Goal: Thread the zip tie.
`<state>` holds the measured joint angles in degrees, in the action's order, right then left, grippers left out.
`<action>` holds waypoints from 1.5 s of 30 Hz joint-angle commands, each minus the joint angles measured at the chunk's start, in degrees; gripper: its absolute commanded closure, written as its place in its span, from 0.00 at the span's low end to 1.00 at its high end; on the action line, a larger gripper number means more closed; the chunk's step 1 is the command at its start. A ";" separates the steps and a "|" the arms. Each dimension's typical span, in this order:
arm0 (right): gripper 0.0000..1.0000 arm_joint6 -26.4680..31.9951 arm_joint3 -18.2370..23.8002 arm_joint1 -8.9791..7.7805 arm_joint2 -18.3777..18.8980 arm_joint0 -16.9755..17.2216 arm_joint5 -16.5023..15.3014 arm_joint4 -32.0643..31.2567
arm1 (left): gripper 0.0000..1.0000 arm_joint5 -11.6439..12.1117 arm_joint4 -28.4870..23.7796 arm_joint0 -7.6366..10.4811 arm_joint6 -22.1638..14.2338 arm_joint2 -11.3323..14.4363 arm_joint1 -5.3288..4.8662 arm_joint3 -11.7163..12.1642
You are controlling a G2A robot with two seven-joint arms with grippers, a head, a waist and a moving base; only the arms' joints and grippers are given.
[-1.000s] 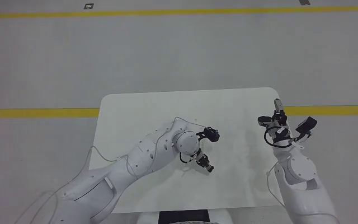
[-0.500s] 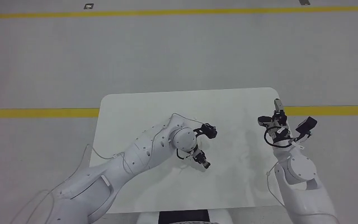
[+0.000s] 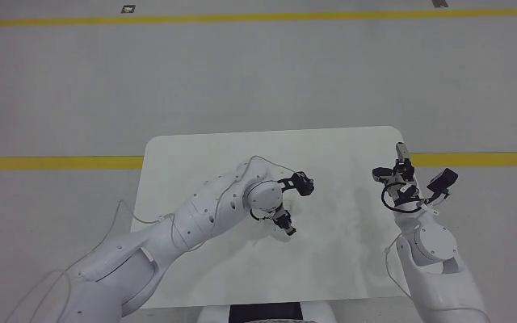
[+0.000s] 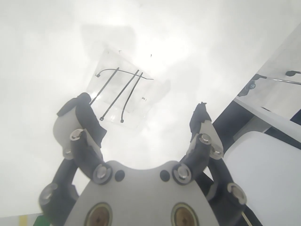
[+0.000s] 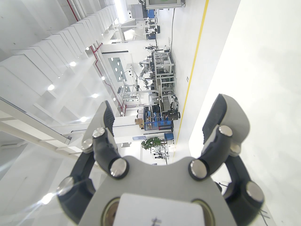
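Step in hand: you are at the pick-up, as I judge it. Nothing is grasped and no tie is threaded yet.
Left gripper: it hangs low over the worktop, jaws spread wide and empty, just short of the ties.
Zip ties: four black ones lie on a clear sheet flat on the worktop. Three run roughly side by side, and a fourth curves across their far ends.
Next move: you need one tie singled out and the jaws brought right down to the sheet, since the ties are thin and lie flat.
Right gripper: it is raised at the worktop's right edge, well apart from the ties, jaws released and empty.
Hard to make out: one tie's near end is hidden behind the left gripper. The sheet's edges fade into glare. The curved tie possibly lies over the others, but you cannot tell.
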<state>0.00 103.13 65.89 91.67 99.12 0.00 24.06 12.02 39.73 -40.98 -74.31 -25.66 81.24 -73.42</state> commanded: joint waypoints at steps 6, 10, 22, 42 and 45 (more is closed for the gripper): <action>0.00 0.00 0.00 0.00 0.00 0.00 0.00 0.00 | 0.00 0.14 -0.33 0.01 0.01 -0.31 -0.22 -0.47; 0.00 0.00 0.00 0.00 0.00 0.00 0.00 0.00 | 0.00 0.14 -0.33 0.01 0.01 -0.31 -0.22 -0.47; 0.00 0.00 0.00 0.00 0.00 0.00 0.00 0.00 | 0.00 0.14 -0.33 0.01 0.01 -0.31 -0.22 -0.47; 0.00 0.00 0.00 0.00 0.00 0.00 0.00 0.00 | 0.00 7.46 6.53 6.49 -4.52 8.13 2.01 0.95; 0.00 0.00 0.00 0.00 0.00 0.00 0.00 0.00 | 0.00 7.46 4.05 8.28 -5.34 10.64 2.34 1.86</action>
<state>0.00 103.13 65.89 91.67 99.12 0.00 24.06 19.48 44.95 -33.32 -79.22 -15.92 83.49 -72.10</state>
